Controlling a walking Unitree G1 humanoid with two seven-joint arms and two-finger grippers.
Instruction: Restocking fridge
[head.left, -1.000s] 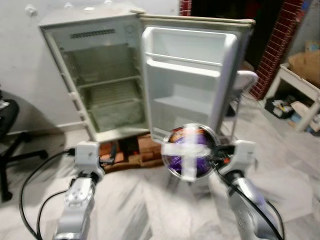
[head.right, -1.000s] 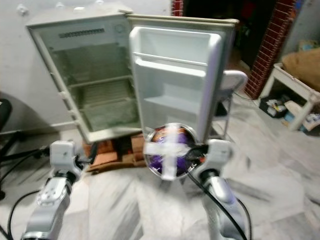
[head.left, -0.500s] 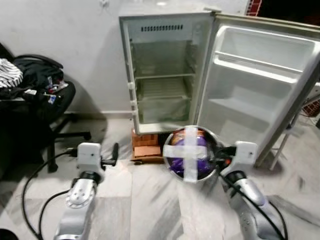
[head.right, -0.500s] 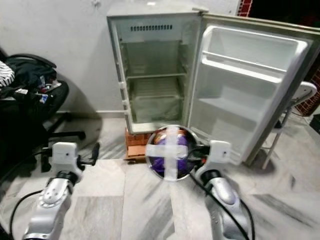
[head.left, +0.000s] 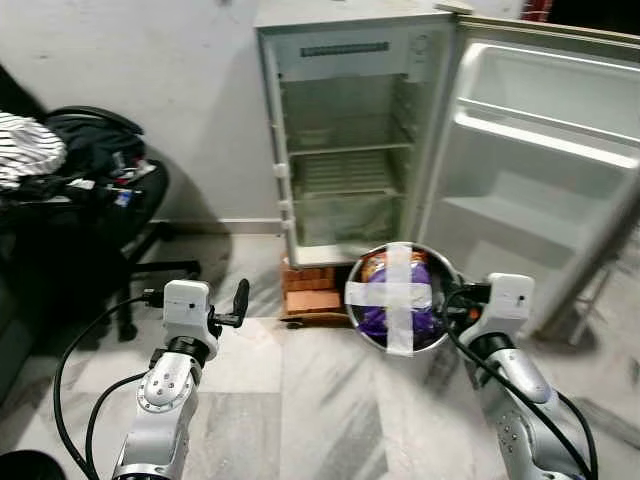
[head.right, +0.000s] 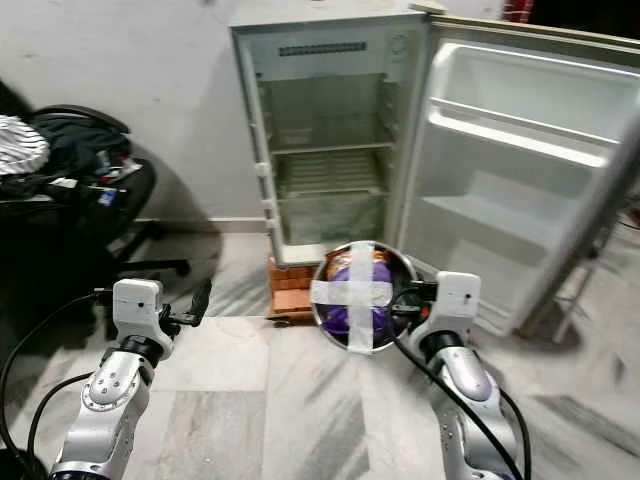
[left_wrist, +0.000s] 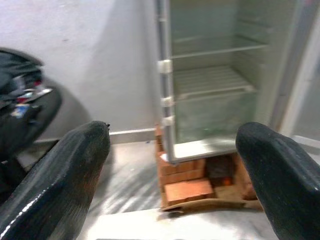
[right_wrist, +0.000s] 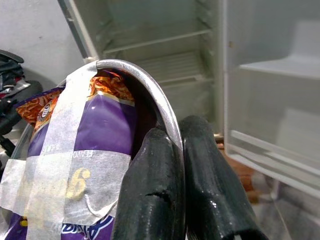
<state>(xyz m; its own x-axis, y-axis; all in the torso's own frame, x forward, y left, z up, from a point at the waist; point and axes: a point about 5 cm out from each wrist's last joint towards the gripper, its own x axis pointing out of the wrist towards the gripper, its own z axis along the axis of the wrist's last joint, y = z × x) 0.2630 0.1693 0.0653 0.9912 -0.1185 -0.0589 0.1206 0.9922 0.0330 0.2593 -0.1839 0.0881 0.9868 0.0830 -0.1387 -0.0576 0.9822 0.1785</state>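
Observation:
A steel bowl holds a purple and orange snack packet, strapped in by a cross of white tape. My right gripper is shut on the bowl's rim and holds it up. Straight ahead stands the small fridge, door swung wide to the right, wire shelves bare. My left gripper is raised on the left, open, with nothing between its fingers. The fridge rests on bricks.
A black office chair piled with clothes stands at the left against the grey wall. Marble floor lies between me and the fridge. The open door reaches far out on the right.
The camera has swung and moved, so the fridge now faces me squarely and looks a little nearer. The bowl stays gripped in my right gripper; the left stays open.

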